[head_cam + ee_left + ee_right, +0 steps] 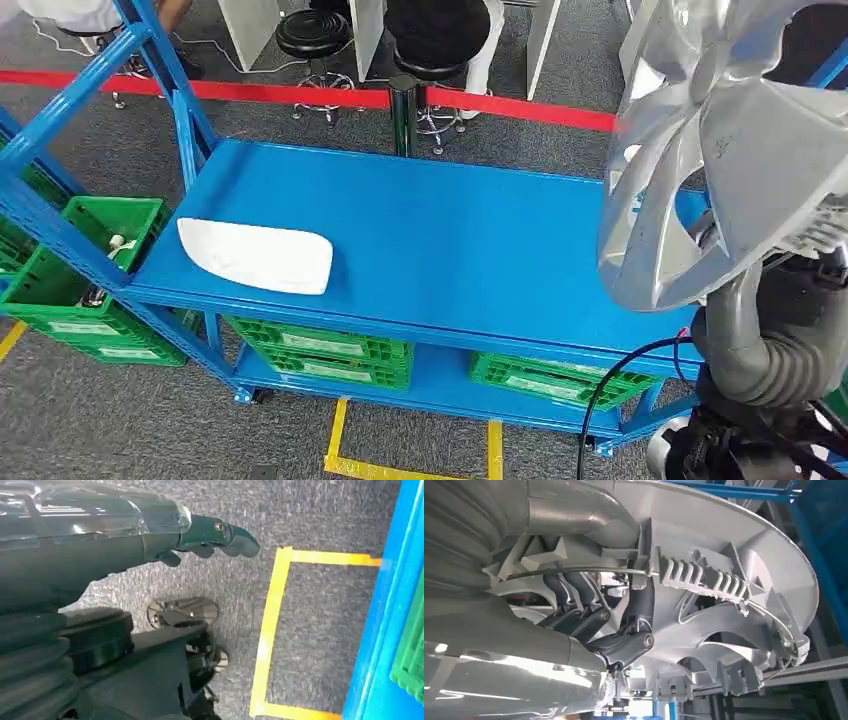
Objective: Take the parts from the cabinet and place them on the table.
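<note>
1. Silver plastic wheel cover with curved spokes (700, 150) fills the upper right of the head view, raised above the right end of the blue metal tabletop (450, 230); not touching the surface as far as the frame shows.
2. Right hand (614, 630) grips the wheel cover (734, 580) from its ribbed back side; dark fingers (574, 615) hook through a spoke opening, thick grey thumb (574, 510) pressed along the rim.
3. Left hand (210, 537) hangs over grey carpet floor (225, 595), holding nothing; fingers lightly bent and close together, so I cannot tell if they count as spread or curled in.
4. White flat plastic panel with rounded corners (255, 255) lies on the left part of the tabletop, near the front edge, well apart from the wheel cover.
5. Green plastic crates (320, 350) sit on the lower shelf under the tabletop; another green crate (90, 260) sits in the blue rack at the left edge of the frame.
6. Red barrier tape (300, 95) runs across the top of the frame behind the tabletop; black round stools (315, 35) stand beyond it.
7. Yellow floor tape (270, 630) marks a rectangle on the carpet, just beside the blue frame.
</note>
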Tool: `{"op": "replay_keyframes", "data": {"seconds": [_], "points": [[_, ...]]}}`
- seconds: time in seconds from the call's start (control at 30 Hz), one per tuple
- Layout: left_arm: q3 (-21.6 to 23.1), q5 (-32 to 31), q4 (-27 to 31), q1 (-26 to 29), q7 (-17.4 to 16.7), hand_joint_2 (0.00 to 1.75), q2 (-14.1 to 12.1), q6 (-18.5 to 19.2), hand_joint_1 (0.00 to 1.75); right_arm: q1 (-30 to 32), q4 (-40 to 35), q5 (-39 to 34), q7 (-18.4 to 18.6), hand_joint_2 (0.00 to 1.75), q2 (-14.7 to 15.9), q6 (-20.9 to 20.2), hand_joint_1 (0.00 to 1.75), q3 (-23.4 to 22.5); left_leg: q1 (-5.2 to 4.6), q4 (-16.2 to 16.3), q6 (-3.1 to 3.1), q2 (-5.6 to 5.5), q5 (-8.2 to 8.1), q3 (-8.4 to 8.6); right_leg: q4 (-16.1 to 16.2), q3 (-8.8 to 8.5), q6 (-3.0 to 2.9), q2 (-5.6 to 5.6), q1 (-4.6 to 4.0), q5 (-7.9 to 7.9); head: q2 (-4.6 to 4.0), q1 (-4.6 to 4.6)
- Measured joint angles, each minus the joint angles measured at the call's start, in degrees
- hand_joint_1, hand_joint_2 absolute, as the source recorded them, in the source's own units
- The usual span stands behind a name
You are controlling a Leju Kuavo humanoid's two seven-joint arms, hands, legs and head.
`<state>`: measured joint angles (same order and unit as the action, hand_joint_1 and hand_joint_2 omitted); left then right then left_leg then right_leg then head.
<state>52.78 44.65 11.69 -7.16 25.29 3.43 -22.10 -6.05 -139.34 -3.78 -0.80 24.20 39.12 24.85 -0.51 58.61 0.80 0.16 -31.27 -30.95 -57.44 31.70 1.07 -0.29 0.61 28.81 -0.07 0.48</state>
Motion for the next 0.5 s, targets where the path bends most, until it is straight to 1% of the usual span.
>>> {"op": "replay_keyframes", "data": {"seconds": [0.1, 0.17, 0.2, 0.23, 0.27, 0.3, 0.33, 0.37, 0.4, 0.43, 0.47, 0.5], "points": [[0.0, -1.6, 0.0, 0.3, -1.6, 1.75, -0.2, -1.0, 0.00, 1.6, 0.7, -0.5, -1.9, 1.75, -0.7, 0.0, 1.75, 0.4, -0.16, 0.0, 0.31, 0.11, -0.10, 0.03, 0.0, -0.01, 0.33, 0.04, 0.30, 0.00, 0.00, -0.02], [0.0, -2.6, 0.0, 0.5, -3.6, 1.75, -0.2, -1.2, 0.00, 2.5, 1.0, -0.5, -2.0, 1.75, -1.0, 0.0, 1.75, 0.5, -0.28, -0.2, 0.61, 0.14, 0.06, 0.03, 0.2, -0.04, 0.71, 0.12, 0.41, -0.16, 0.00, -0.11], [0.0, -3.0, 0.0, 0.5, -4.4, 1.75, -0.1, -1.3, 0.00, 2.9, 1.1, -0.5, -2.0, 1.75, -1.0, 0.0, 1.75, 0.4, 0.18, -1.0, 1.06, 0.20, 0.44, 0.49, 0.1, 0.08, 0.98, 0.25, 0.38, 0.35, 0.00, -0.11], [0.0, -3.4, 0.0, 0.6, -4.8, 1.75, -0.1, -1.3, 0.00, 3.3, 1.1, -0.5, -2.0, 1.75, -1.1, 0.0, 1.75, 0.3, 0.30, -1.2, 1.26, 0.29, 0.55, 0.71, -1.3, 0.48, 1.06, 0.26, 0.34, 1.43, 0.00, 0.20], [0.0, -3.5, 0.0, 0.6, -5.0, 1.75, -0.1, -1.3, 0.00, 3.4, 1.2, -0.5, -2.0, 1.75, -1.1, 0.0, 1.75, 0.2, 0.34, -1.2, 1.36, 0.39, 0.54, 0.74, -4.6, 1.94, 1.15, 0.28, 0.33, 3.38, 0.00, 0.53], [0.0, -3.6, 0.0, 0.7, -5.2, 1.75, 0.0, -1.4, 0.00, 3.6, 1.4, -0.5, -2.0, 1.75, -1.2, 0.1, 1.75, 0.1, 0.32, -1.1, 1.39, 0.60, 0.67, 0.81, -9.3, 4.14, 1.26, 0.27, 0.42, 5.72, 0.00, 0.92], [0.0, -3.7, 0.0, 0.8, -5.5, 1.75, 0.0, -1.4, 0.00, 4.1, 1.6, -0.5, -2.0, 1.75, -1.2, 0.1, 1.75, 0.1, 0.27, -1.1, 1.40, 0.69, 0.65, 0.82, -14.1, 6.38, 1.36, 0.27, 0.45, 7.86, 0.00, 0.96], [0.0, -3.8, 0.0, 0.8, -5.8, 1.75, 0.0, -1.4, 0.00, 4.4, 1.8, -0.5, -1.9, 1.75, -1.3, 0.1, 1.75, 0.1, 0.24, -1.1, 1.37, 0.76, 0.63, 0.85, -17.4, 8.02, 1.42, 0.27, 0.46, 8.68, 0.00, 1.11], [0.1, -4.0, 0.0, 0.9, -6.2, 1.75, 0.0, -1.4, 0.00, 4.6, 1.9, -0.3, -1.9, 1.75, -1.3, 0.1, 1.75, 0.0, 0.24, -1.1, 1.32, 0.76, 0.57, 0.93, -17.8, 8.28, 1.37, 0.27, 0.47, 7.85, 0.02, 1.20], [0.1, -4.1, 0.0, 0.8, -6.8, 1.75, 0.0, -1.4, 0.00, 4.7, 2.0, 0.1, -1.7, 1.75, -1.4, 0.1, 1.75, -0.1, 0.25, -1.1, 1.23, 0.70, 0.46, 1.00, -15.7, 7.43, 1.24, 0.26, 0.47, 5.56, 0.00, 1.27], [0.1, -4.4, 0.0, 0.8, -7.3, 1.75, 0.0, -1.4, 0.00, 4.9, 2.0, 0.5, -1.4, 1.75, -1.4, 0.1, 1.75, -0.3, 0.25, -1.0, 1.06, 0.56, 0.34, 1.11, -11.8, 5.81, 1.06, 0.26, 0.47, 2.65, 0.00, 1.42], [0.1, -4.7, 0.0, 0.8, -7.6, 1.75, 0.1, -1.4, 0.00, 5.1, 2.0, 0.9, -1.1, 1.75, -1.5, 0.1, 1.75, -0.5, 0.25, -1.0, 0.79, 0.38, 0.16, 1.35, -6.4, 3.53, 0.79, 0.28, 0.47, -0.39, 0.02, 1.62]]}}
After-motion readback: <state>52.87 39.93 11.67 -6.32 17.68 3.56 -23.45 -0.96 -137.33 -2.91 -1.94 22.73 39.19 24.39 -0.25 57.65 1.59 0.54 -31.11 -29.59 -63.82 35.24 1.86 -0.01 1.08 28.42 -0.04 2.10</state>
